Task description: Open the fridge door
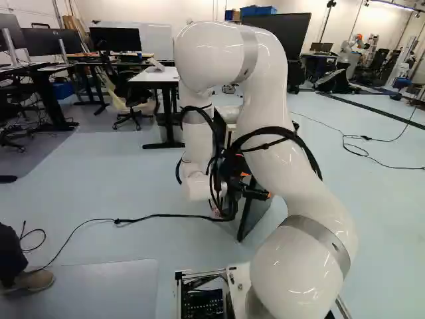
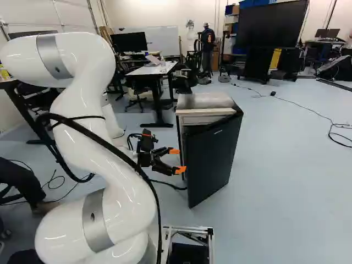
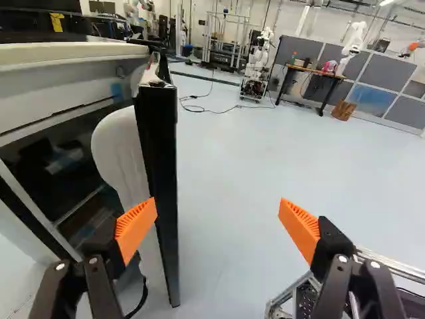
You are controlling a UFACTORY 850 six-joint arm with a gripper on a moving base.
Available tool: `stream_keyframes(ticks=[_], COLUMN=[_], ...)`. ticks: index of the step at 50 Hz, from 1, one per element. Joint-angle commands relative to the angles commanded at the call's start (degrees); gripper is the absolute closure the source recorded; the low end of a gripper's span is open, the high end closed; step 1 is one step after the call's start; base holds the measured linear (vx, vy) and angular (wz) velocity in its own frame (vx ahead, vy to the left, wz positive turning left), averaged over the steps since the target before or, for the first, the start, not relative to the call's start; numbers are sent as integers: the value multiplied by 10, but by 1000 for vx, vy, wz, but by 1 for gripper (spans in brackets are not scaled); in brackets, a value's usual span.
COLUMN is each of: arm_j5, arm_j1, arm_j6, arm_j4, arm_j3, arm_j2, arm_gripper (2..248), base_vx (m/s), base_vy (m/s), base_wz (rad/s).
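Observation:
The small fridge has its black door standing partly open in the right base view. My gripper is at the door's free edge, its orange tips pointing toward it. In the wrist view the gripper is open wide. One finger's orange pad overlaps the white inner side of the door, close to its edge; the other pad is well off on the outer side. Whether the near finger touches the door cannot be told. The fridge's dark interior shows behind that finger.
A cable runs over the floor beside the fridge. A white table with an office chair is behind it. The base's metal frame lies below the gripper. Another robot stands far off, beyond the door's outer side.

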Motion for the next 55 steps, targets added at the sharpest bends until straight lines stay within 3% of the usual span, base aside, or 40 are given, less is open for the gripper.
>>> stream_keyframes(ticks=[14, 24, 42, 55], arm_j5=[0, 4, 19, 30], arm_j1=[30, 40, 24, 0], arm_j6=[0, 0, 0, 0], arm_j4=[0, 0, 0, 0], arm_j3=[3, -5, -34, -54], arm_j2=[0, 0, -3, -6], arm_gripper=[3, 3, 3, 3], base_vx=[0, 0, 0, 0], base_vy=[0, 0, 0, 0], base_wz=[0, 0, 0, 0])
